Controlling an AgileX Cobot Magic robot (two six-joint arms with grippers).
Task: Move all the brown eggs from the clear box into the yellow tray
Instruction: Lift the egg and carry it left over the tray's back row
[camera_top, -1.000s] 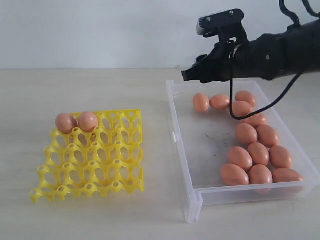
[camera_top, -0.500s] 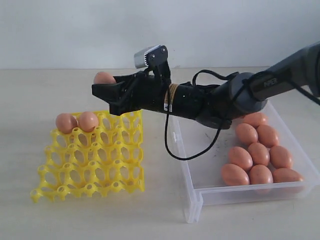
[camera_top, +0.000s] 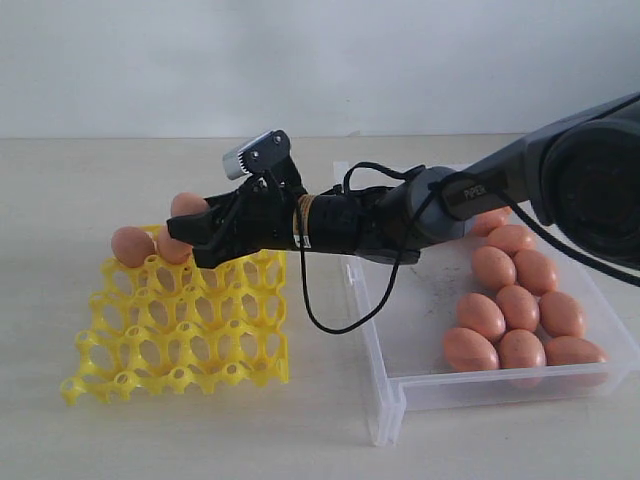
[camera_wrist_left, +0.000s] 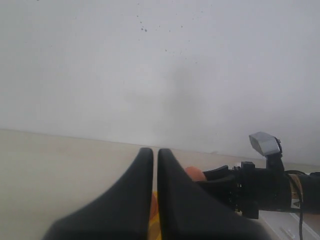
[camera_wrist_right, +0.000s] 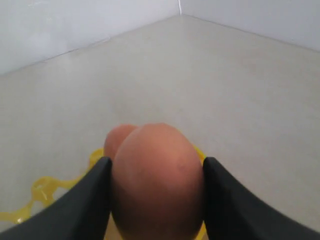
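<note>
My right gripper (camera_top: 190, 224) reaches across the middle and is shut on a brown egg (camera_top: 187, 204), held just above the back row of the yellow tray (camera_top: 200, 330). In the right wrist view the held egg (camera_wrist_right: 156, 185) fills the space between both fingers (camera_wrist_right: 90, 200), with a seated egg (camera_wrist_right: 117, 140) behind it. Two eggs sit in the tray's back row: one (camera_top: 130, 246) at the left corner, the other (camera_top: 170, 248) partly hidden by the fingers. Several eggs (camera_top: 517, 306) lie in the clear box (camera_top: 385, 400). My left gripper (camera_wrist_left: 155, 150) is shut and empty, off the exterior view.
The right arm (camera_top: 380, 220) stretches over the clear box's left wall and the gap between box and tray, its cable (camera_top: 330, 325) hanging down. The left wrist view shows that arm (camera_wrist_left: 260, 187) and the held egg (camera_wrist_left: 195, 173) beyond the left fingers.
The right arm swung left from above the clear box with an egg, then came down lower and further left over the tray's back row. The eggs seated in the tray stayed put.
</note>
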